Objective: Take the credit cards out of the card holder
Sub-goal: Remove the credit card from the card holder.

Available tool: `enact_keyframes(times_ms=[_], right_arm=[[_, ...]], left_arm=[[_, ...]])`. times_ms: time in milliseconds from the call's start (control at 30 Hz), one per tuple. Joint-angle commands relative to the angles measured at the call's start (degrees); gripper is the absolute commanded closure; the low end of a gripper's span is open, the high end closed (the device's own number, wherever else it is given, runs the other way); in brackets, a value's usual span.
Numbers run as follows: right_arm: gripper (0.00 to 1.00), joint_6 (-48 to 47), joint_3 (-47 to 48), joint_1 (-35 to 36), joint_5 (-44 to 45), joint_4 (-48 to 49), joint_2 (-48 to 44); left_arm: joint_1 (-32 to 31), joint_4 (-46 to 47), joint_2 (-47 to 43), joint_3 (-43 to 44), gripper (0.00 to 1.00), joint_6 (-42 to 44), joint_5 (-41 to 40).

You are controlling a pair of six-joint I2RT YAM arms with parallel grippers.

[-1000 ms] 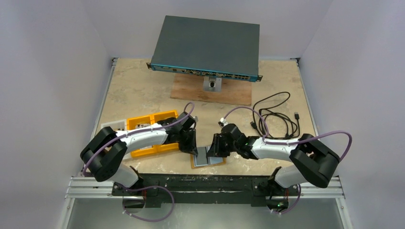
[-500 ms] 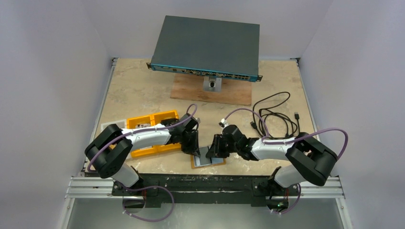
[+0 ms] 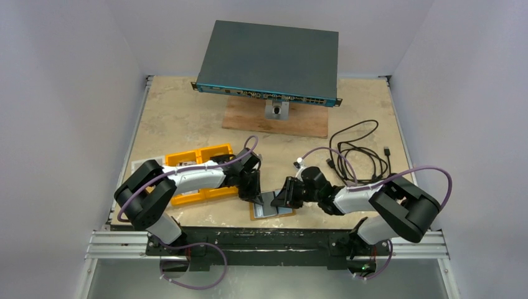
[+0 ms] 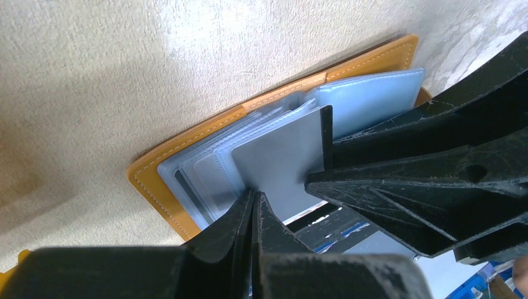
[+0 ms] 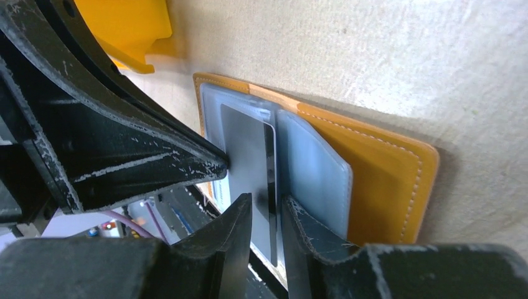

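Now the right gripper point(image 5: 266, 202) stays low over the card holder point(image 5: 380, 168), its fingers nipped on a grey credit card point(image 5: 249, 149). Meanwhile the left gripper point(image 4: 252, 202), fingers together, pins the plastic sleeves point(image 4: 205, 168). The card looks ready to slide out.

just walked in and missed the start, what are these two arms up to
Both arms meet over the open tan card holder at the near edge of the table. The left gripper is shut, its tips down on the clear plastic sleeves, apparently steadying the holder. The right gripper has its fingers on either side of a grey card, nearly closed; whether they truly pinch it is unclear. The card is not out yet.
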Motion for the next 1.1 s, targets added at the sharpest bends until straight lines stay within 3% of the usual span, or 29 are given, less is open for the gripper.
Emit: enact_keyframes(times_ms=[0, 300, 667, 1067], right_arm=[[0.75, 3.7, -4.6, -1.8, -4.3, 10.1, 1.4], [0.76, 9.8, -9.4, -4.8, -8.9, 25.8, 6.3], [0.83, 16.0, -12.6, -5.7, -10.2, 42.4, 13.8], [0.96, 14.9, -13.2, -6.6, -9.0, 40.2, 11.7]], left_arm=[[-0.4, -3.6, 2.6, -1.3, 1.00, 0.4, -5.5], [-0.4, -4.0, 2.8, -1.3, 1.00, 0.5, -5.7], [-0.4, -4.0, 2.7, -1.4, 1.00, 0.7, -5.4], [-0.4, -4.1, 3.2, -1.2, 1.00, 1.0, -5.4]])
